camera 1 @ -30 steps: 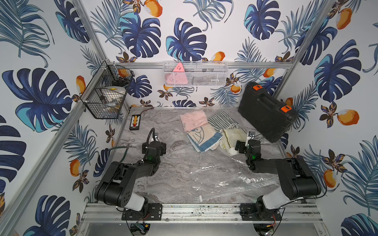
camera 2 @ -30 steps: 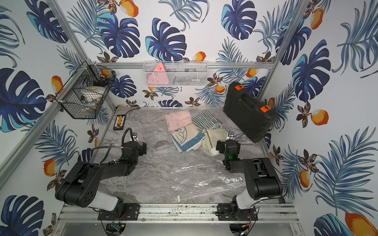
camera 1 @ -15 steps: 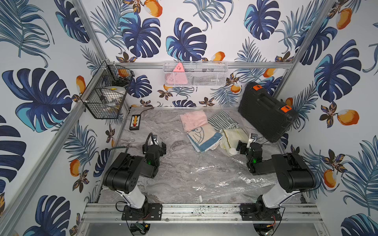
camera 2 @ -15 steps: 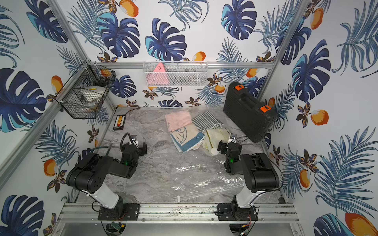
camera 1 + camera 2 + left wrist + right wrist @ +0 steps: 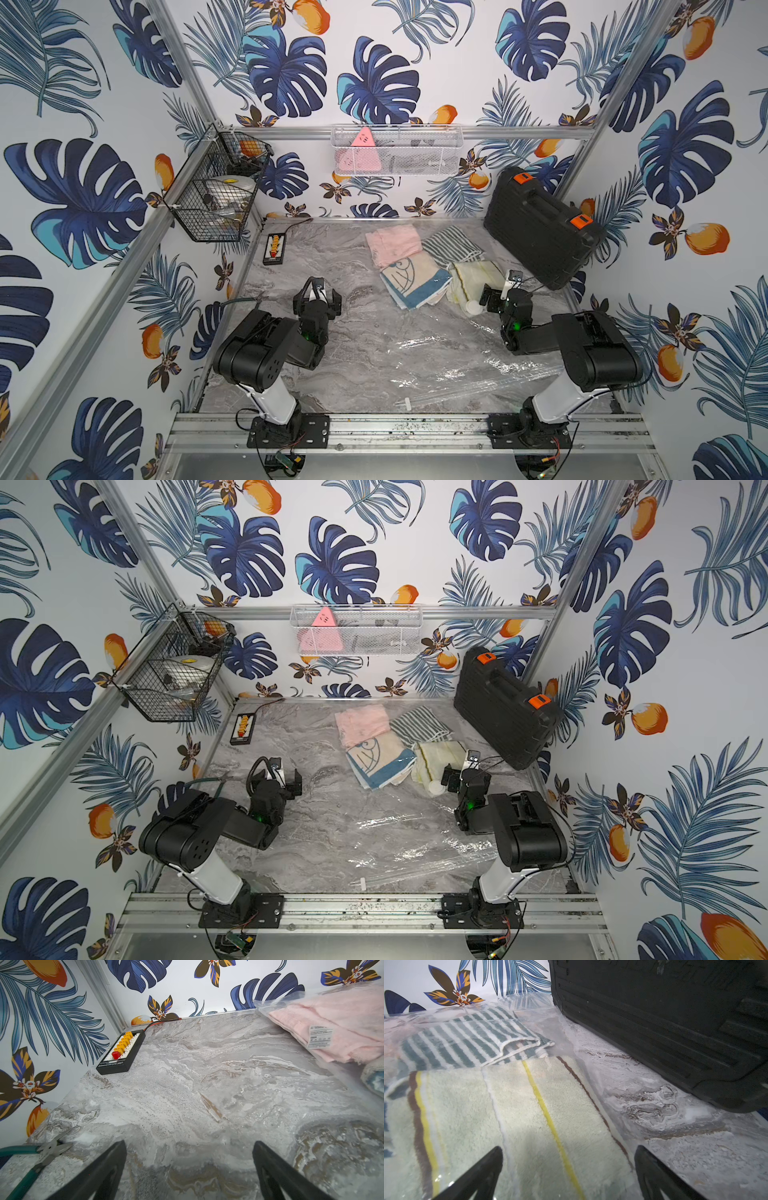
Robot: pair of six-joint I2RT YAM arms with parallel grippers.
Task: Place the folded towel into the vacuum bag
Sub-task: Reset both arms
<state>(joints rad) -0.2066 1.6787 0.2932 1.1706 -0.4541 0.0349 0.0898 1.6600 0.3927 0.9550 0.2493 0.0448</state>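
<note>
Left gripper [image 5: 317, 297], right gripper [image 5: 498, 296]: jaws apart, seemingly empty.

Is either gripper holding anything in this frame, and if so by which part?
Nothing is held. The left gripper is open over bare tabletop, and the right gripper is open above the cream towel inside the bag.

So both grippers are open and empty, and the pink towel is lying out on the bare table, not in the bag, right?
Not quite. The pink towel is already inside the vacuum bag; the left wrist view shows clear plastic over it. The rest holds: the left gripper and right gripper are open and empty.
</note>
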